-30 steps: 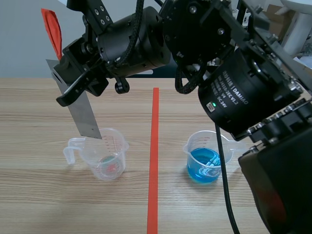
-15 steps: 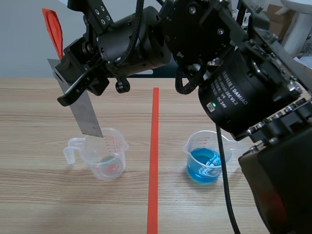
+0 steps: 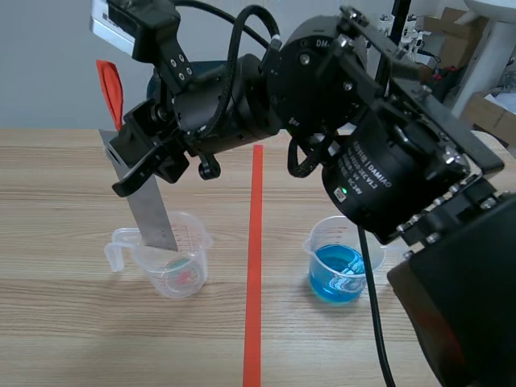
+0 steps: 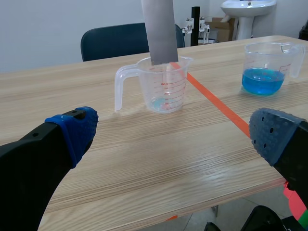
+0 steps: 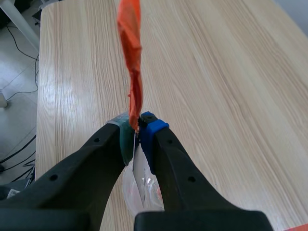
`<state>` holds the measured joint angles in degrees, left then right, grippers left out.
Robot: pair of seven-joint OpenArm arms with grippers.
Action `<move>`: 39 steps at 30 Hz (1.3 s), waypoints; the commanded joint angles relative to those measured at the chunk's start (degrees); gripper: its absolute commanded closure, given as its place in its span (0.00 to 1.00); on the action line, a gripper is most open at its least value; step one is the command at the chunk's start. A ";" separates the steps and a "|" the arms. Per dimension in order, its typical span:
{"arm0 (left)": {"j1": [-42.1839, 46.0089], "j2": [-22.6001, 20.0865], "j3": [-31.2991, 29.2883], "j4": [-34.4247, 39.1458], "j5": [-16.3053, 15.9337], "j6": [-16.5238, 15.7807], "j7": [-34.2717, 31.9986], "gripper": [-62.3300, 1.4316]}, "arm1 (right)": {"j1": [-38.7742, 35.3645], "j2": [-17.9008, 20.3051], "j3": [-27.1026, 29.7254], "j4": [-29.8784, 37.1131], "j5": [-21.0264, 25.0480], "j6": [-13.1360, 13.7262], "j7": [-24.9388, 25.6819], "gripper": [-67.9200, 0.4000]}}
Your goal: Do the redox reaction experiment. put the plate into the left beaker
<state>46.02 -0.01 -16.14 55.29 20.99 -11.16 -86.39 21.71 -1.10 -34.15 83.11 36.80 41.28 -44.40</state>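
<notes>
**Plate dips lower into the left beaker**

Lower than 1 second ago, the plate [image 3: 149,205] has come down with the right arm. Back then its bottom end hung near the rim of the left beaker [image 3: 173,258]. Now that end sits just inside the mouth. It has not reached the bottom yet.

The right gripper [image 3: 133,173] is closed tight on the top part of the plate, just under the orange tag [image 3: 110,89]. The plate is tilted, with its top leaning toward 11 o'clock.

The left gripper [image 4: 173,132] is spread wide and holds nothing. It waits low over the tabletop [image 3: 64,322], and the left beaker stands ahead of it at 12 o'clock.

The left beaker is at 9 o'clock from the red tape line [image 3: 255,266]. The blue beaker [image 3: 339,270] is at 3 o'clock from it, well apart from the plate.

I think the job is almost done. The plate needs to go a bit deeper, and then the right gripper can let go. Because the plate leans, it could push on the rim and tip the light beaker.
</notes>
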 commanded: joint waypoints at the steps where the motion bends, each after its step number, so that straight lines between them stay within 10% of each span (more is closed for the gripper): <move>1: 0.61 0.13 0.04 0.61 -0.59 -0.11 -2.64 0.00 | 1.14 -0.13 0.35 -0.61 0.66 1.40 1.84 0.99; 39: 0.61 0.13 0.04 0.61 -0.59 -0.09 -2.64 0.00 | 1.11 -0.17 0.33 -17.49 -19.87 1.44 26.84 0.99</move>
<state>46.02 -0.01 -16.14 55.29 20.99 -11.16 -86.39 21.69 -1.10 -34.15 65.30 16.75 42.04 -18.85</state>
